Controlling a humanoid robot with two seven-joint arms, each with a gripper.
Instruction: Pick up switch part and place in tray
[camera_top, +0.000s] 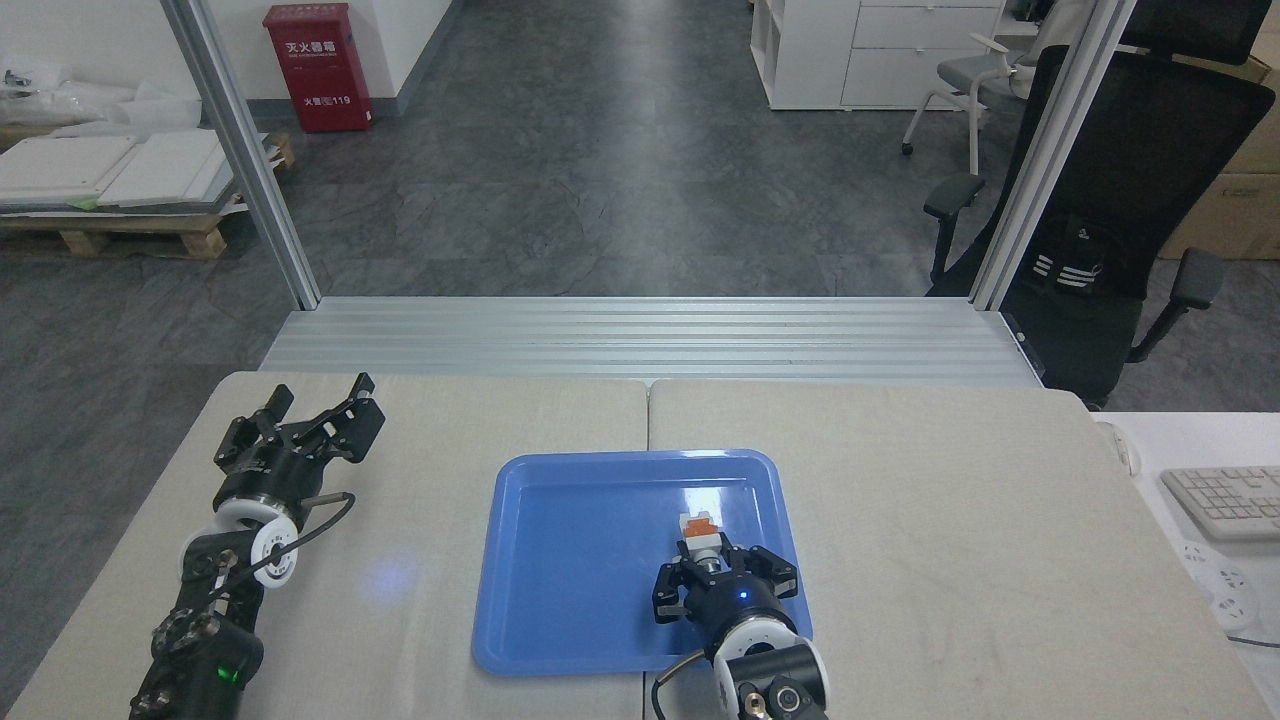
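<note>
The blue tray (570, 540) lies in the middle of the grey table. Over its right half my right gripper (712, 556) is shut on the switch part (699, 528). The part's white body with the orange patch sticks out beyond the fingers, pointing away from me. Its button end is hidden in the gripper. I cannot tell whether the part touches the tray floor. My left gripper (320, 396) stands open at the far left of the table, well away from the tray, with nothing between its fingers.
A white keyboard (1225, 500) lies on a side table at the right. A black office chair (1130, 200) and aluminium frame posts (240, 150) stand beyond the table's far edge. A red box (316, 66) stands on the floor far back.
</note>
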